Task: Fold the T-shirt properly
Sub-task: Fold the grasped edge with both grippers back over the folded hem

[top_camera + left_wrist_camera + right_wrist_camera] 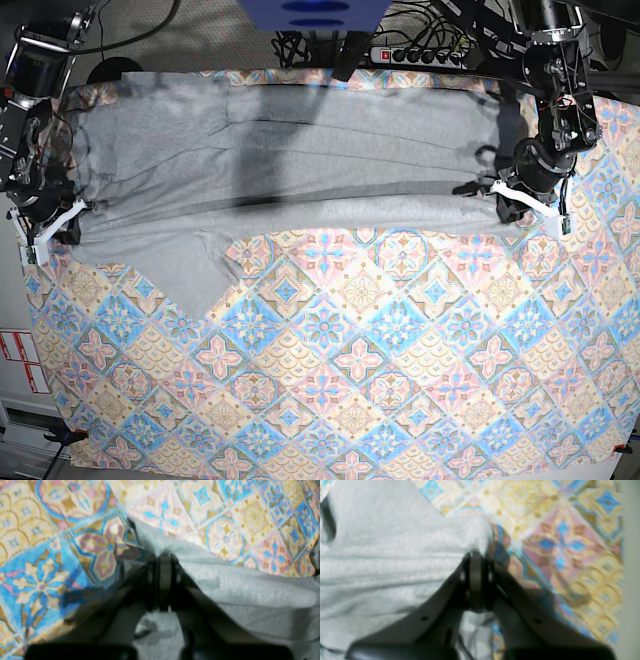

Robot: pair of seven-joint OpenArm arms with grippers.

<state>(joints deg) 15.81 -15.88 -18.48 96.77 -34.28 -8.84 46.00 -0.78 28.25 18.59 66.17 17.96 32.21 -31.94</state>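
Robot lab or test bench: power strip (420, 52) with tangled cables (300, 45) at 12 o'clock, patterned tablecloth (330, 370) over table, warning labels (18, 360) at 8 o'clock.

Left hand (163, 580) and right hand (476, 580) both clamped closed.

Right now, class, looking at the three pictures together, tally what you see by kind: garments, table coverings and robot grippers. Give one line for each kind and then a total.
Garments: 1, the grey T-shirt
Table coverings: 1, the patterned tablecloth
Robot grippers: 2, the left gripper and the right gripper, each shut on the shirt's edge
Total: 4
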